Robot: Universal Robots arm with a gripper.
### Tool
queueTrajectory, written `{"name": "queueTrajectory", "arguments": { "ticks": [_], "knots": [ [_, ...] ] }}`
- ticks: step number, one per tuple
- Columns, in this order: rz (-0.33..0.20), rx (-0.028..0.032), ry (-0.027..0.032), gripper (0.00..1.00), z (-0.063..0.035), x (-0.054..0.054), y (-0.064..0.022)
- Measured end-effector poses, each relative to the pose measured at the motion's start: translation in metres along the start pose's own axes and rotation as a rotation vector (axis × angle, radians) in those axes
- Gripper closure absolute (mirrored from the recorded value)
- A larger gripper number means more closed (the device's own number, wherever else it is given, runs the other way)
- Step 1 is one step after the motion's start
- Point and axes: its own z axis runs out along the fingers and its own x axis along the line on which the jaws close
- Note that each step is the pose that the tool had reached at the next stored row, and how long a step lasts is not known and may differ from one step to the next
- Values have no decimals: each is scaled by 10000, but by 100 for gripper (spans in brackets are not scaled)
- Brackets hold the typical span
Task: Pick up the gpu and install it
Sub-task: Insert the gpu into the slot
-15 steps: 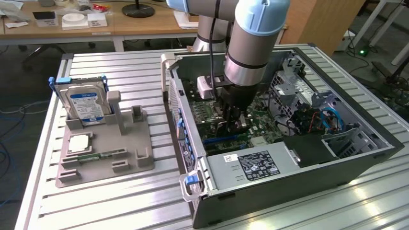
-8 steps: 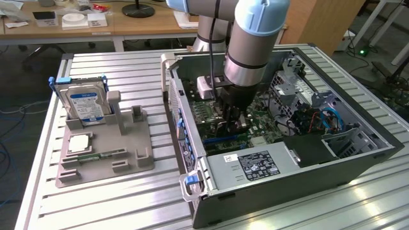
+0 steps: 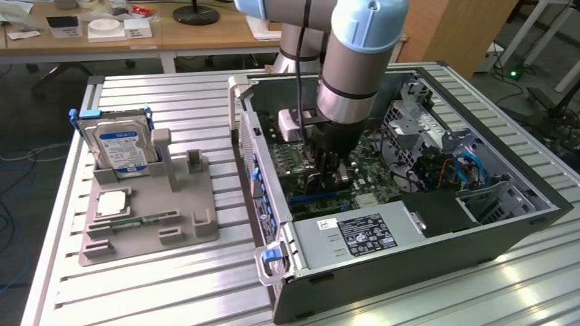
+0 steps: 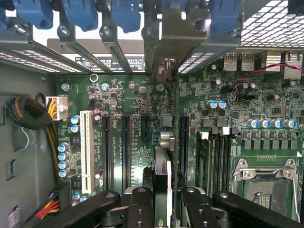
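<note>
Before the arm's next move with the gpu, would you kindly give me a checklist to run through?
1. Jaws closed on the gpu, held edge-on: ok.
2. The gripper is inside the open computer case, over the motherboard: ok.
3. Black expansion slots free of other cards: ok.
4. The gpu lined up with one slot: cannot tell.
5. Yellow cable bundle lying away from the slots: ok.
</note>
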Motion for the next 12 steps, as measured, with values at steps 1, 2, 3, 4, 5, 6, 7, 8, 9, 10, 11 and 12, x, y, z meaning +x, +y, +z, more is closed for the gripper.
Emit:
{"name": "queueTrajectory", "arguments": {
  "ticks": [1,2,3,4,5,6,7,8,9,10,11,12],
  "knots": [
    [0,-1,1,73,3,0,0],
    [0,-1,1,73,5,0,0],
    [-1,-1,1,73,6,0,1],
    [0,-1,2,73,7,0,1],
    [0,-2,1,73,7,0,1],
    [0,-1,0,73,8,0,1],
    [0,0,0,73,8,0,1],
    [0,-1,0,73,8,0,1],
    [0,0,0,73,8,0,1],
    [0,0,0,73,9,0,1],
    [0,0,-1,73,11,0,1],
    [0,0,-1,73,13,0,1]
  ]
}}
